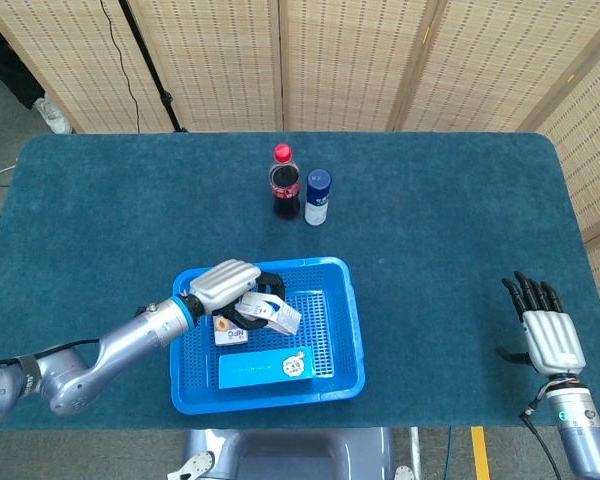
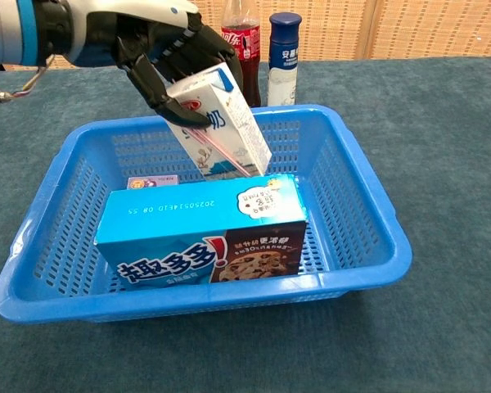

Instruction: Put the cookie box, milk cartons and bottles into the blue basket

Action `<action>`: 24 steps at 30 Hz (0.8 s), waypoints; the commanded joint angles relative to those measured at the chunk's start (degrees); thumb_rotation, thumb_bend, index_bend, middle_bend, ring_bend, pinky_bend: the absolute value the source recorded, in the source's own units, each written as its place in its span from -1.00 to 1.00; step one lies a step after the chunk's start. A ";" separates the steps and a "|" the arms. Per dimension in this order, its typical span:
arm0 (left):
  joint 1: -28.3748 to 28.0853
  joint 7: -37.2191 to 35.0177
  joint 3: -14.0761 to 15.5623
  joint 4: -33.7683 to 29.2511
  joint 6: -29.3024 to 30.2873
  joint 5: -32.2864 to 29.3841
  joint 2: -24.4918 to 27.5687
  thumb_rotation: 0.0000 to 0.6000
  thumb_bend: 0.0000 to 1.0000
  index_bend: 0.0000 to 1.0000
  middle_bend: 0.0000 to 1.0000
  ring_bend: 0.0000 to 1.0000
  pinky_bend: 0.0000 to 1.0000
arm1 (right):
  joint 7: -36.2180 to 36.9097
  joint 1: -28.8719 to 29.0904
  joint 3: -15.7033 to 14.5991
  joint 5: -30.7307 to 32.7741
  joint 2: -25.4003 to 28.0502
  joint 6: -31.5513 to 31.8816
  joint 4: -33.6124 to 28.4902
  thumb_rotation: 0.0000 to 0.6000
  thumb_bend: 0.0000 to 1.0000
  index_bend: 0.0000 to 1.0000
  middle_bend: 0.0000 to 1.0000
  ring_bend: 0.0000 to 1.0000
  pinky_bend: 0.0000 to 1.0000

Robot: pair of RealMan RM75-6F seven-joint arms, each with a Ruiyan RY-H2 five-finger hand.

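My left hand [image 1: 226,283] [image 2: 159,49] grips a white milk carton [image 1: 268,312] [image 2: 219,127], tilted, inside the blue basket [image 1: 350,330] [image 2: 368,221] above its floor. In the basket lie a blue cookie box [image 1: 266,369] [image 2: 200,229] along the near wall and a small carton [image 1: 229,331] [image 2: 151,181] behind it. A cola bottle [image 1: 284,183] [image 2: 241,51] with a red cap and a white bottle [image 1: 318,196] [image 2: 284,47] with a blue cap stand side by side beyond the basket. My right hand [image 1: 548,328] rests open at the table's right near edge, holding nothing.
The teal table cloth [image 1: 440,220] surrounds the basket. Woven folding screens [image 1: 330,60] stand behind the table.
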 commanded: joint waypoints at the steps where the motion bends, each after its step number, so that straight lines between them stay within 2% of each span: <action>1: -1.97 0.45 0.80 2.53 -2.20 -2.05 -3.00 1.00 -0.09 0.25 0.03 -0.05 0.17 | 0.09 0.02 -0.01 0.09 0.03 -0.14 0.10 1.00 -1.00 -1.00 -1.00 -1.00 -1.00; 5: -3.77 2.51 1.68 6.84 -1.84 -5.31 -9.50 1.00 -0.10 0.20 0.02 -0.07 0.17 | 0.10 0.11 0.05 0.34 -0.05 -0.40 0.30 1.00 -1.00 -1.00 -1.00 -1.00 -1.00; 7: -4.54 3.02 1.95 7.89 -2.38 -6.22 -11.37 1.00 -0.13 0.12 -0.07 -0.15 0.15 | 0.03 0.15 0.06 0.45 -0.12 -0.52 0.34 1.00 -1.00 -1.00 -1.00 -1.00 -1.00; 9: -4.89 2.68 2.06 7.70 -3.39 -5.87 -11.93 1.00 -0.19 -0.18 -0.43 -0.47 -0.11 | -0.08 0.18 0.06 0.54 -0.17 -0.59 0.35 1.00 -1.00 -1.00 -1.00 -1.00 -1.00; 11: -5.02 1.83 2.06 7.89 -4.61 -2.47 -12.33 1.00 -0.30 -0.77 -0.92 -0.92 -0.72 | -0.12 0.17 0.05 0.62 -0.19 -0.64 0.35 1.00 -1.00 -1.00 -1.00 -1.00 -1.00; 12: -4.83 1.35 1.95 8.13 -4.50 -1.29 -12.42 1.00 -0.34 -0.92 -1.00 -1.00 -0.89 | -0.11 0.16 0.06 0.65 -0.18 -0.61 0.34 1.00 -1.00 -1.00 -1.00 -1.00 -1.00; 13: -4.40 0.90 1.63 8.30 -3.50 -0.01 -12.64 1.00 -0.38 -0.99 -1.00 -1.00 -0.98 | -0.09 0.13 0.10 0.66 -0.18 -0.53 0.37 1.00 -1.00 -1.00 -1.00 -1.00 -1.00; 20: 0.22 -3.27 0.48 9.57 8.87 10.04 -14.12 1.00 -0.42 -1.00 -1.00 -1.00 -1.00 | -0.13 0.15 -0.01 0.52 -0.22 -0.56 0.34 1.00 -1.00 -1.00 -1.00 -1.00 -1.00; 24: 1.43 -4.27 0.37 10.44 12.92 12.71 -13.53 1.00 -0.42 -1.00 -1.00 -1.00 -1.00 | -0.19 0.16 -0.05 0.42 -0.23 -0.53 0.24 1.00 -1.00 -1.00 -1.00 -1.00 -1.00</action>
